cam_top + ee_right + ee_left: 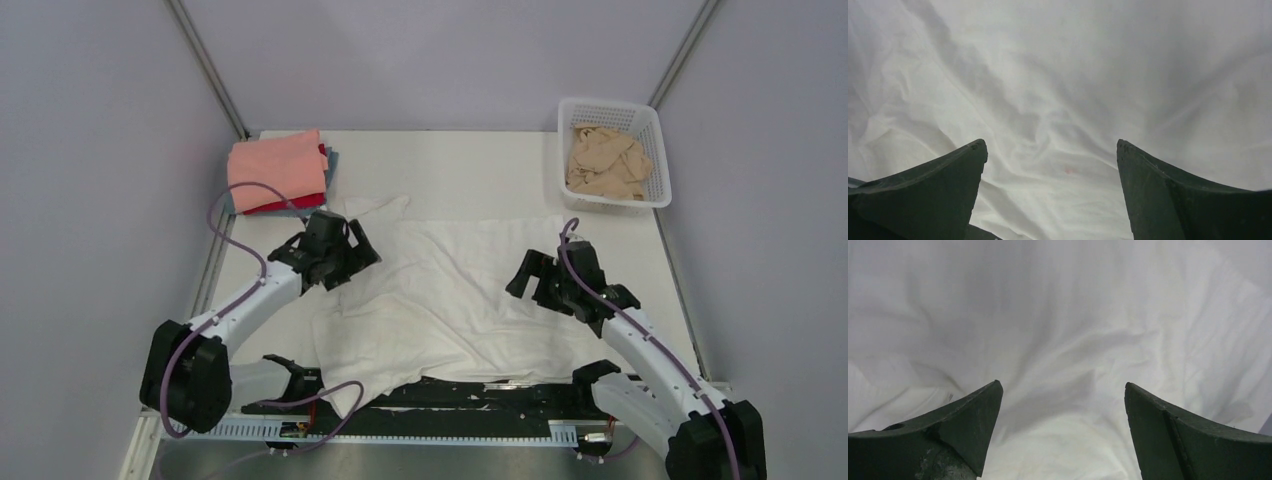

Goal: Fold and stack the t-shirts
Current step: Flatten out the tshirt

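White t-shirt sprawled flat, long axis left-right. Left gripper over its left edge, right gripper over right half. Both spread wide, empty, cloth just beneath.

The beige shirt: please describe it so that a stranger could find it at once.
Go to the far right corner of the table, where a white lattice basket stands. The beige shirt lies crumpled inside it. No other shirt is in a container or has that tan colour.

mid table covered by the white t-shirt – basket far right, stack far left
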